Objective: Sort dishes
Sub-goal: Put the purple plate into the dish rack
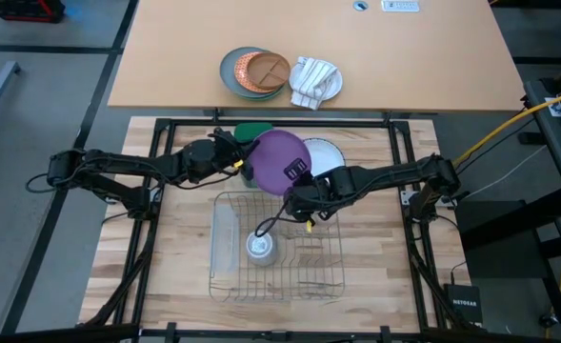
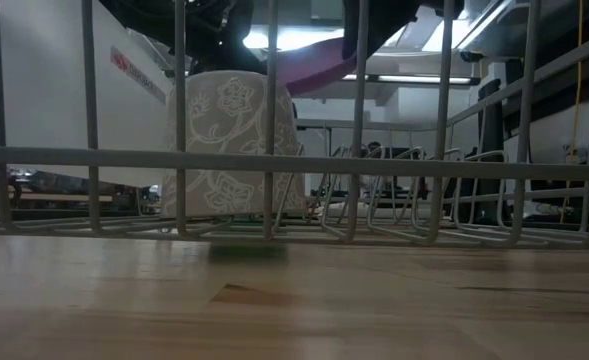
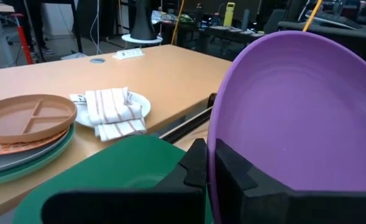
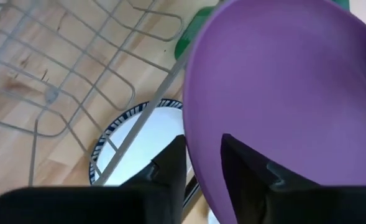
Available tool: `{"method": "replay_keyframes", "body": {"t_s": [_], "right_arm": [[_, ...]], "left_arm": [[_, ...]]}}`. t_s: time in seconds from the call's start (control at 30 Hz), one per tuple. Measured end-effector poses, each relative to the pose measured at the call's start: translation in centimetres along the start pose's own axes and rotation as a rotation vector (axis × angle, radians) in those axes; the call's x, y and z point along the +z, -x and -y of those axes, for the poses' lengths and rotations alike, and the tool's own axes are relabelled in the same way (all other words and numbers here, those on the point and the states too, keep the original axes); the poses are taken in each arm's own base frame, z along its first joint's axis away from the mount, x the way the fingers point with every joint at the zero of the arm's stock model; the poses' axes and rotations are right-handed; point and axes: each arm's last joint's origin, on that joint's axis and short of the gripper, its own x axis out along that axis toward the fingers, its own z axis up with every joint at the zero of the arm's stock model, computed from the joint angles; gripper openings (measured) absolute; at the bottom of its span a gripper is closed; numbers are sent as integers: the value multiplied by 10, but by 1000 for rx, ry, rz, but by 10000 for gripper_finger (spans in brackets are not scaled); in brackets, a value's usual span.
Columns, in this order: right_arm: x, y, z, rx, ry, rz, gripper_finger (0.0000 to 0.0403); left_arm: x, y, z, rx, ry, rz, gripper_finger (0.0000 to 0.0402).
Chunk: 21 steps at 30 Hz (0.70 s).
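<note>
Purple plate [image 1: 278, 160] pinched at nine by left gripper [image 1: 238, 158] jaws, right gripper [image 1: 297, 193] jaws opening around rim at five; a loose left grip could drop it onto rack [image 1: 225, 250].

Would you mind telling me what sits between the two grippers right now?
The purple plate: in the high view the left gripper pinches one edge and the right gripper is opening at the other.

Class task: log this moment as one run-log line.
purple plate: lifted, tilted above rack | left gripper: shut on rim | right gripper: opening around rim

Wire dish rack [image 1: 278, 250] on wooden tabletop [image 1: 166, 257], patterned cup [image 1: 260, 248] inside. Green plate [image 1: 251, 129] near rack. Grey plate [image 1: 230, 70], orange-brown divided plate [image 1: 264, 70], striped cloth [image 1: 310, 79] on far tabletop.
</note>
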Motion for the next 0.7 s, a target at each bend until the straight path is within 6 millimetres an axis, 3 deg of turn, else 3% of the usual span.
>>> {"method": "replay_keyframes", "body": {"t_s": [0.23, 0.47, 0.7], "right_arm": [[-1, 0, 0, -3, -113, -8, 119], [-8, 5, -5, 100, -233, -9, 118], [-28, 29, -4, 117, -360, -1, 118]], "left_arm": [[0, 0, 0, 1, 9, 0, 2], [-1, 0, 0, 0, 2, -7, 1], [-1, 0, 0, 0, 7, -5, 1]]}}
